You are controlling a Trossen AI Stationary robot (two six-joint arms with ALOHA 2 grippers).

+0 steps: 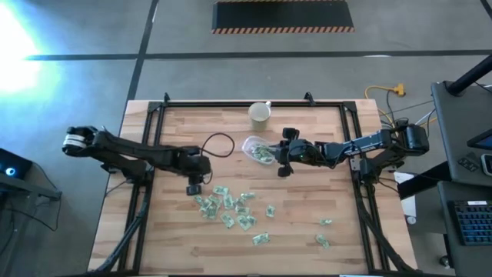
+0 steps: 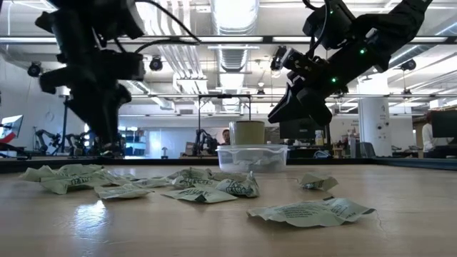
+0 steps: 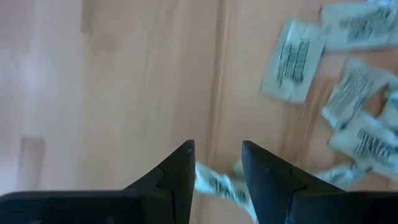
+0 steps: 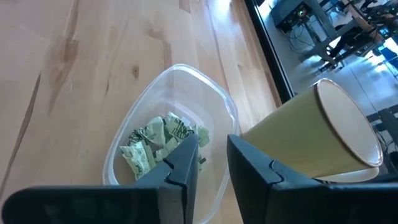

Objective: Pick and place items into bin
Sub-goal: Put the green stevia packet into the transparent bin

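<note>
The right claw (image 1: 283,158) hangs above the bench (image 1: 177,231), just right of the clear bin (image 1: 257,149), which sits toward the far middle of the bench. In the right wrist view its two dark fingers (image 4: 181,163) stand a narrow gap apart with nothing between them, pointing down over the bin's (image 4: 171,127) near wall. Several crumpled green-and-white packets (image 4: 158,144) lie inside the bin. A pale mug stands just beyond the bin, at the bench's far edge.

The left claw (image 1: 194,187) is lowered at the left end of the scattered packets (image 1: 228,208), which spread across the middle of the bench toward the near side. In the left wrist view its fingers (image 3: 177,174) are set apart, and one packet (image 3: 219,183) shows in the gap between them; whether the tips press on it cannot be told. Two more packets (image 1: 324,232) lie well apart from the pile, toward the near right.
</note>
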